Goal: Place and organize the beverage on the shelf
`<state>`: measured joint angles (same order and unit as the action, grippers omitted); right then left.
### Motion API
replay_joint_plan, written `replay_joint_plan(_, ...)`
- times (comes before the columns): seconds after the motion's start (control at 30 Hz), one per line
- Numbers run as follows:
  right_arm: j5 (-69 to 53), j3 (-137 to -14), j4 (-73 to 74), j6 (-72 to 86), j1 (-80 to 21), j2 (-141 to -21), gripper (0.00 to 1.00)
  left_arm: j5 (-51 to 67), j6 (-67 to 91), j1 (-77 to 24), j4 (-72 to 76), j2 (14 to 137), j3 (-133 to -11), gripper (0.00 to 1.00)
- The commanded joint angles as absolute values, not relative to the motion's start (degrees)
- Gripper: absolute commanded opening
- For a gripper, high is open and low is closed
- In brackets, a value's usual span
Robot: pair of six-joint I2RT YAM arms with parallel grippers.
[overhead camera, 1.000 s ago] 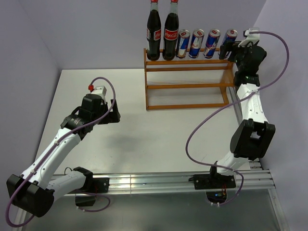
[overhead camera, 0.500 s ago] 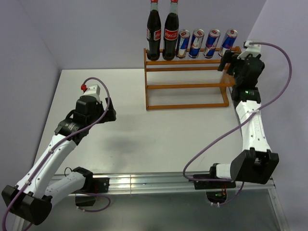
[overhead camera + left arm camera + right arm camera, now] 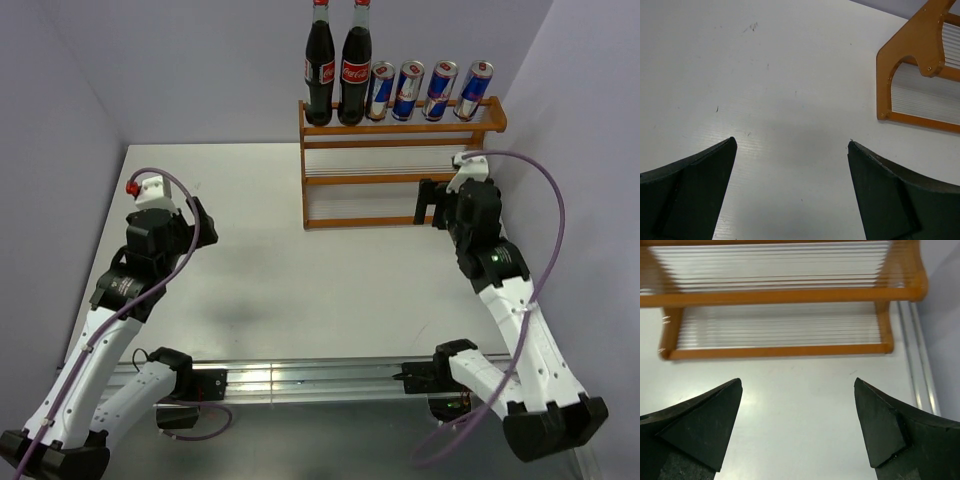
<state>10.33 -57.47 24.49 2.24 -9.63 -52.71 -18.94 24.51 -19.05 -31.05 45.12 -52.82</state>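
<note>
Left wrist view has our left gripper point(image 3: 792, 145) spread wide over the table point(image 3: 765, 75), holding nothing. Our right gripper point(image 3: 798, 382) is equally wide and empty, just in front of the shelf point(image 3: 385, 178). Farther back, all six drinks stand upright along its top tier: two cola bottles point(image 3: 320, 75) at the left, four cans point(image 3: 409, 90) to their right. We judge the bottles heavy, smooth and top-heavy, best taken around the body below the neck. The cans look light and easily dented, wanting a gentle squeeze at mid-height.
</note>
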Motion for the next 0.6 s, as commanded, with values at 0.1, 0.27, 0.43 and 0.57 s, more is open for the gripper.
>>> replay_joint_plan(0.1,13.3,-55.8,33.6,7.7,-17.4,-40.5,1.00,-25.6,24.1,-18.7,-30.2,44.0,-52.7,0.99)
replay_joint_plan(0.27,12.4,-52.8,37.0,12.2,-17.8,-32.5,1.00,-28.7,23.3,-18.7,-31.6,42.9,-53.3,1.00)
replay_joint_plan(0.43,12.6,-52.3,42.1,12.8,-18.0,-27.8,1.00,-27.1,23.4,-18.7,-33.0,42.3,-54.2,1.00)
replay_joint_plan(0.57,13.9,-53.1,44.8,12.4,-18.0,-24.9,1.00,-26.0,23.6,-18.7,-35.2,42.3,-55.2,0.99)
